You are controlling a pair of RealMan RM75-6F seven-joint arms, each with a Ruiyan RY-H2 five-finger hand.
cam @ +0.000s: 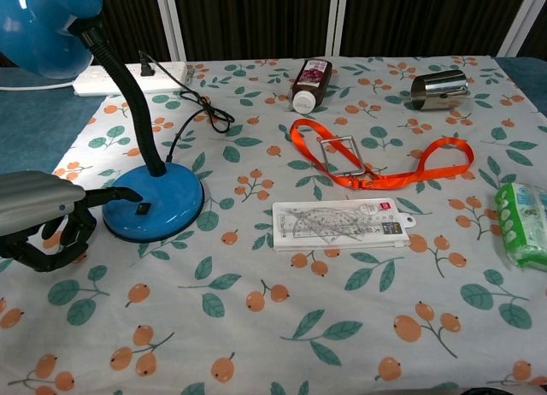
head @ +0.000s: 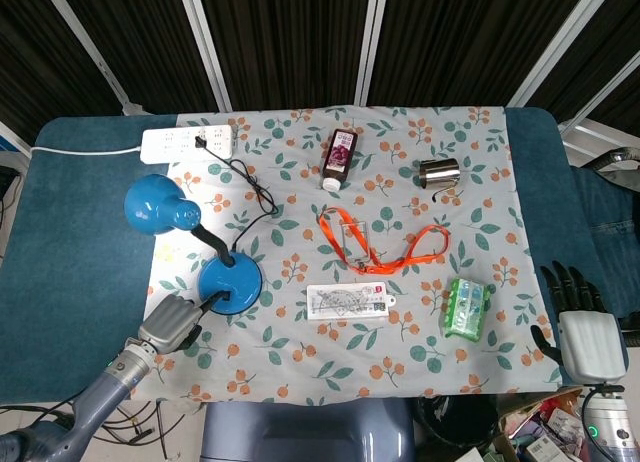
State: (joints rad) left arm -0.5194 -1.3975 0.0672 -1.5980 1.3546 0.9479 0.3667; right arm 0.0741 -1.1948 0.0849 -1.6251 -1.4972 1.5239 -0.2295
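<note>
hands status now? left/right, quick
Left hand: holds nothing; one finger reaches out to the blue desk lamp's base, the others curled under.
Right hand: open, fingers apart, holding nothing, over the table's right end.

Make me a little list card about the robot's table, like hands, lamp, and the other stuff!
Left hand: at the lamp's base, one finger stretched out onto it, the others curled
Right hand: over the table's right end, fingers apart, holding nothing
Lamp: blue, round base, black bendy neck
Cord: runs from the lamp to the white power strip
Middle: orange lanyard, clear ruler case
Back: dark bottle lying down, shiny metal cup on its side
Right: green packet
</note>
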